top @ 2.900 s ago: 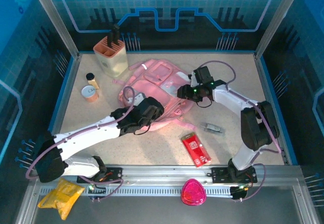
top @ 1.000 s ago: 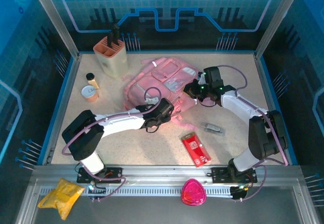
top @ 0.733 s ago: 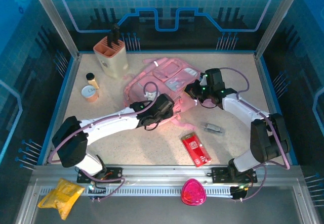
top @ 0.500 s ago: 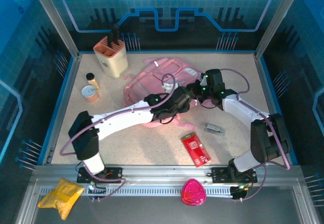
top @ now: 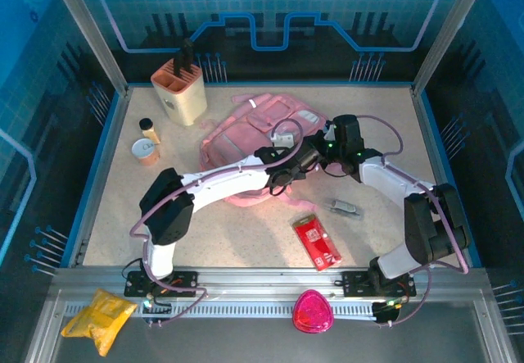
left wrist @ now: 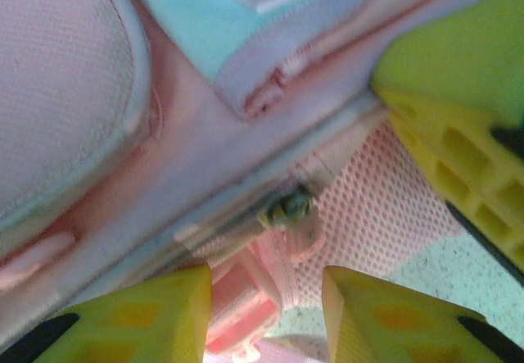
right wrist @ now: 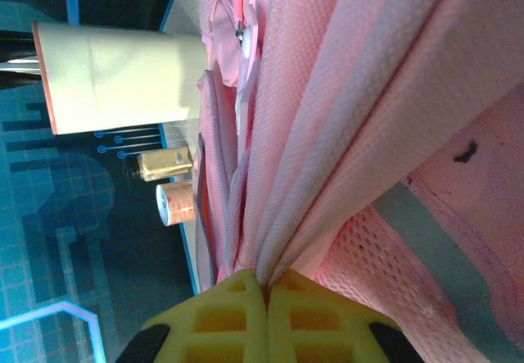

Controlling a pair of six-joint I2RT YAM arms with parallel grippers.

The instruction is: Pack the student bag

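Nearest me, a yellow pouch (top: pixel 98 318) and a rounded pink item (top: pixel 312 311) sit on the rail by the arm bases. On the counter (top: pixel 221 232) beyond them lie a red packet (top: pixel 317 242) and a small grey item (top: pixel 345 208), well apart from the bag, presumably waiting to go in.

Past those, both arms meet at the near right edge of the student bag (top: pixel 246 129), which lies flat mid-counter. My right hand (right wrist: pixel 266 297) is pressed together on a fold of its pink fabric. I judge it is pulling the cloth taut so the zip can run. My left hand (left wrist: pixel 266 314) is spread, fingertips either side of pink webbing, with the zipper pull (left wrist: pixel 286 209) just ahead of the gap. I read this as lining up to take the pull.

Farthest back on the left stand a beige holder (top: pixel 182 91), a small bottle (top: pixel 148 129) and a roll (top: pixel 147 151).
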